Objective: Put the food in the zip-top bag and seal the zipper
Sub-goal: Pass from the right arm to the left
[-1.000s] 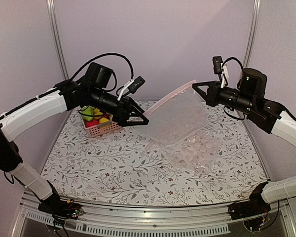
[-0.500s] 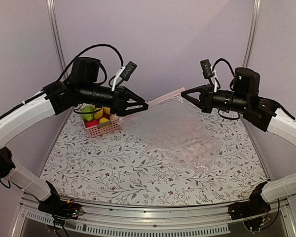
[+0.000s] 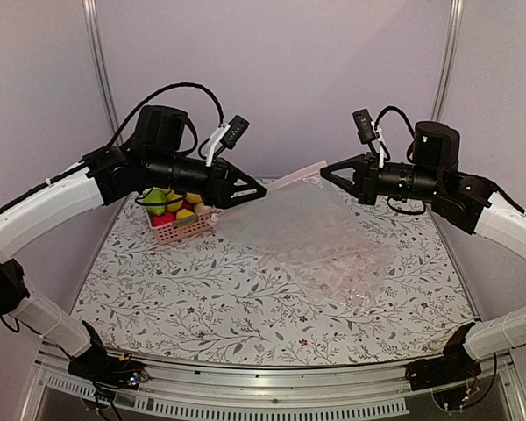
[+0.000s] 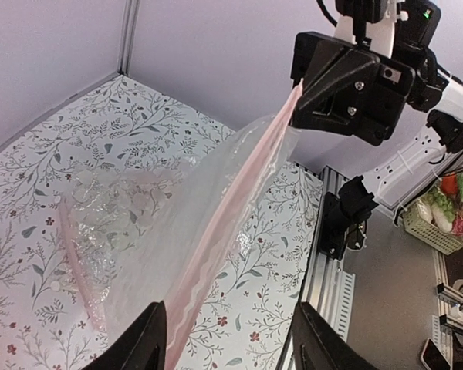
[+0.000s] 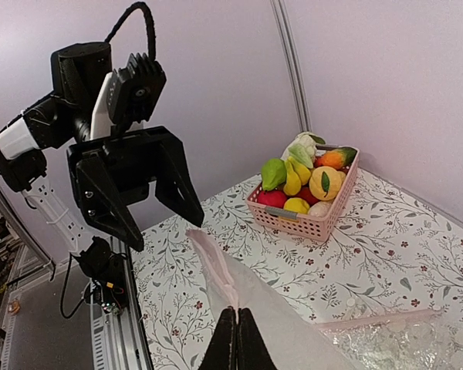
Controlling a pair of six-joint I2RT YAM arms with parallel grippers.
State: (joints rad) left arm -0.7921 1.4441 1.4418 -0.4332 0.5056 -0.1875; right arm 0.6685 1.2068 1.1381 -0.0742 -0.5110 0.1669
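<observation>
The zip-top bag hung above the table, lifted by its zipper. The right gripper was pinched tight on one end of the zipper. The left gripper had its jaws apart, astride the other end. The food sat in a pink basket, back-left.

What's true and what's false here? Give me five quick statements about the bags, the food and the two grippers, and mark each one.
1. The right gripper is shut on the zipper of the zip-top bag. True.
2. The food is inside the zip-top bag. False: it sits in the pink basket.
3. The left gripper is open, its jaws on either side of the zipper. True.
4. The zip-top bag lies flat on the table. False: its zipper edge is held up in the air.
5. A second, crinkled clear bag lies on the table. True.
</observation>
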